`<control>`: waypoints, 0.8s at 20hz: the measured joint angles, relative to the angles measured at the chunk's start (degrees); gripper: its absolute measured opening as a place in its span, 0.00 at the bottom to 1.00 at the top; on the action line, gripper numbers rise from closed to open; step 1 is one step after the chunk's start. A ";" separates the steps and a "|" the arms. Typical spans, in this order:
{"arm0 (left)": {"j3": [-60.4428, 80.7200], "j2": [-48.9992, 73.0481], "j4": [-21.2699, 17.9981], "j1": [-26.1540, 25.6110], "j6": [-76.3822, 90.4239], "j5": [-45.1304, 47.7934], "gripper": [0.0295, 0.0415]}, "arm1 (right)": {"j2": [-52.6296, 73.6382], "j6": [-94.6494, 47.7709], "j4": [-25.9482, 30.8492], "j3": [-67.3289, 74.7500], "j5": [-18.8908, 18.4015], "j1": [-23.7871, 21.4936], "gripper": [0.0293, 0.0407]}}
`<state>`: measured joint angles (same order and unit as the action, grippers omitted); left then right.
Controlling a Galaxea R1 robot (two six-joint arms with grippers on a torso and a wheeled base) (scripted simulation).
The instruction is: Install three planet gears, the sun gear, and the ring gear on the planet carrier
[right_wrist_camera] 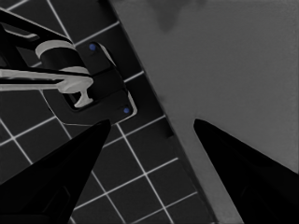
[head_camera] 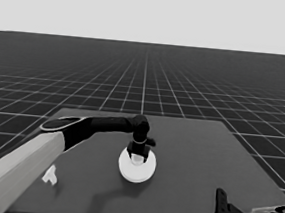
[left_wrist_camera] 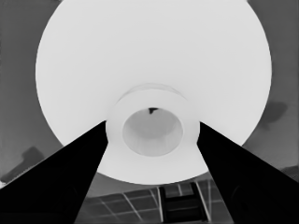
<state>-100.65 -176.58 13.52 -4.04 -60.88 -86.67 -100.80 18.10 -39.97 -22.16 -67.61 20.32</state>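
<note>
The larger round part [head_camera: 136,170], a white disc with a raised hub and a centre hole [left_wrist_camera: 93,70], sits at the middle of the table. My left arm reaches in over it. The left gripper [head_camera: 137,157] [left_wrist_camera: 152,123] points down onto the disc, its two fingers pressed against opposite sides of the hub, shut on it. The smaller round part, the planet gears and the sun gear are hidden from every view. My right gripper [head_camera: 221,206] [right_wrist_camera: 152,122] waits at the table's near right corner, open and holding nothing.
A thin white piece [head_camera: 50,174] lies near the table's left front, beside the left arm's pale forearm. The table [head_camera: 203,157] has its corner edge [right_wrist_camera: 187,140] running between the right fingers. Dark machinery with blue lights [right_wrist_camera: 100,88] sits past that edge.
</note>
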 joint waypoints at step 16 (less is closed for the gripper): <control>-0.05 0.04 0.05 -0.01 8.01 0.03 0.44 | 0.00 0.00 0.00 0.00 0.00 0.00 0.81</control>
<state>-100.70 -176.55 13.57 -4.04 -52.87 -86.64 -100.80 18.10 -39.97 -22.16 -67.61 20.32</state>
